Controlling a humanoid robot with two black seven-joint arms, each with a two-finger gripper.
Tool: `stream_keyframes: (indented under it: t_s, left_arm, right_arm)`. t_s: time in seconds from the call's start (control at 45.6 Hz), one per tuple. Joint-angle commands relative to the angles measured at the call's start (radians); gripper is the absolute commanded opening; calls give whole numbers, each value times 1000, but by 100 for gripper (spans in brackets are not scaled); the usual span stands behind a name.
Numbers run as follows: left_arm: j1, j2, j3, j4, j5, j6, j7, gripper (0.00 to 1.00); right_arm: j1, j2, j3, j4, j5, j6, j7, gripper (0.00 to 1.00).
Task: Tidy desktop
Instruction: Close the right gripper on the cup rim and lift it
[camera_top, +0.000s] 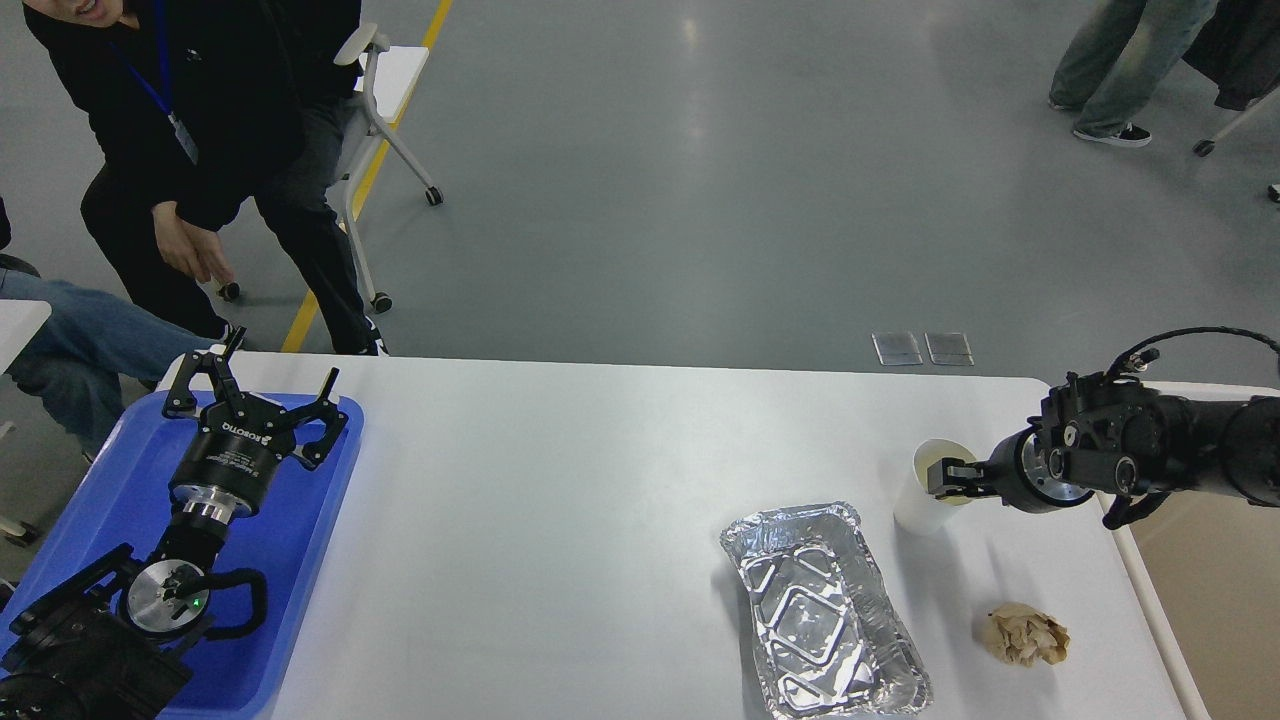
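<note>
The white desktop (560, 520) fills the lower part of the head view. On its right side stand a white paper cup (918, 510), an empty foil container (820, 610) and a crumpled brown paper ball (1027, 635). My right gripper (948, 479) comes in from the right and sits at the cup's rim, its dark fingers over the cup's mouth; I cannot tell them apart. My left gripper (258, 385) is open and empty above the blue tray (300, 540) at the left edge.
A beige bin (1210, 570) stands off the desktop's right edge. A person in black (200, 120) leans in behind the far left corner, next to a wheeled chair (385, 90). Other people's legs show at the top right.
</note>
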Motion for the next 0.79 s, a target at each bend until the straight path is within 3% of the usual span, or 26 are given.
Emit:
stream_keyframes:
  t_s: [0.0, 0.066, 0.549, 0.768]
  left_arm:
    - [0, 0, 0, 0, 0, 0, 0, 99]
    - [0, 0, 0, 0, 0, 0, 0, 99]
    - [0, 0, 0, 0, 0, 0, 2, 99]
    - [0, 0, 0, 0, 0, 0, 2, 99]
  right_arm:
    - [1, -12, 10, -3, 0, -3, 0, 12]
    - [2, -20, 10, 3, 0, -2, 0, 0]
    - [90, -56, 10, 109, -6, 8, 0, 0]
    - [292, -133, -23, 322, -14, 9, 2, 0]
